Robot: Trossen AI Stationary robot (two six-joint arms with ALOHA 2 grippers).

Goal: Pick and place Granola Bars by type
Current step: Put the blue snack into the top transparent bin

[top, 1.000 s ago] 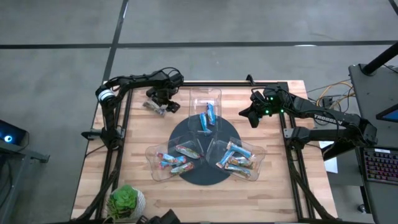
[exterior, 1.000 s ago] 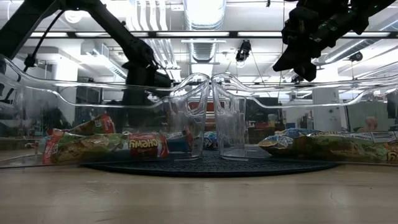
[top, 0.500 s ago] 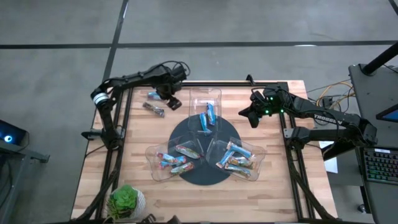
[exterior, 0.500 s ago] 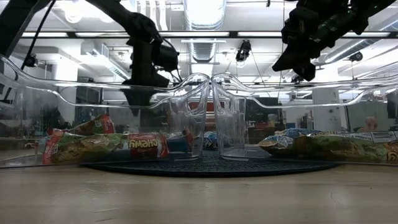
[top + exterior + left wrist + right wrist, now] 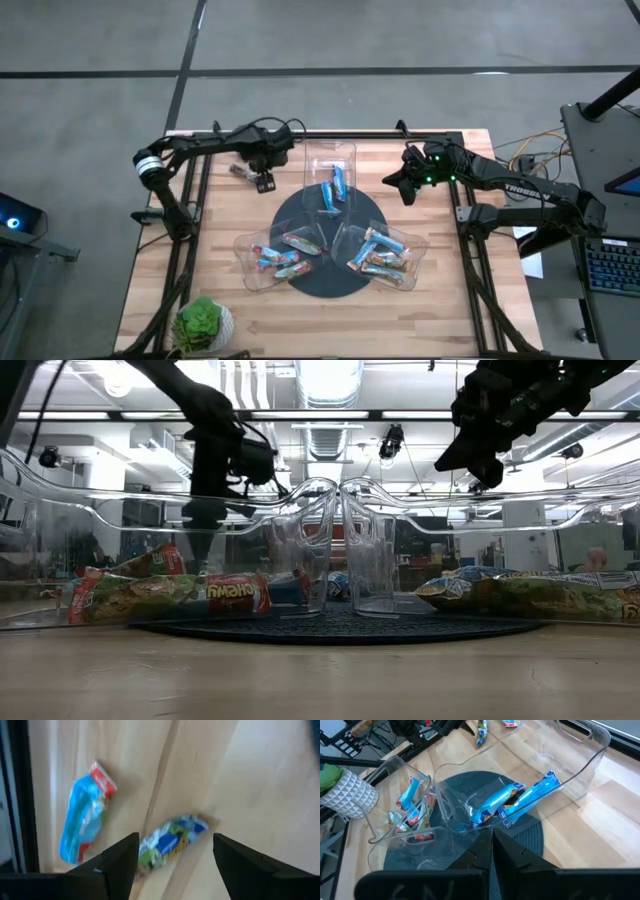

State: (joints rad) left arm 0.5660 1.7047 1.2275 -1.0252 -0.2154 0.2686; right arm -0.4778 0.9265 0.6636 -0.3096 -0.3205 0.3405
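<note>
Two loose Granola Bars lie flat on the wood at the table's far left: a blue one [image 5: 82, 825] and a green, blue and yellow one [image 5: 172, 844]. One of them shows in the high view [image 5: 240, 170]. My left gripper [image 5: 175, 837] hangs open above the second bar, fingers pointing down and clear of it [image 5: 264, 178]. More bars lie in three clear trays: blue ones in the far tray [image 5: 330, 178], mixed ones in the near left tray [image 5: 275, 258] and near right tray [image 5: 385, 255]. My right gripper [image 5: 392, 183] waits shut in the air right of the far tray.
The three trays stand on a dark round mat [image 5: 325, 285] at the table's middle. A potted plant [image 5: 203, 322] sits at the near left corner. Black frame rails run along the table's left, right and far edges. Bare wood lies between the loose bars and the far tray.
My left gripper has rolled about its own pointing line and risen a little above the two loose bars, staying open. The bars lie where they were. My right arm has kept still.
</note>
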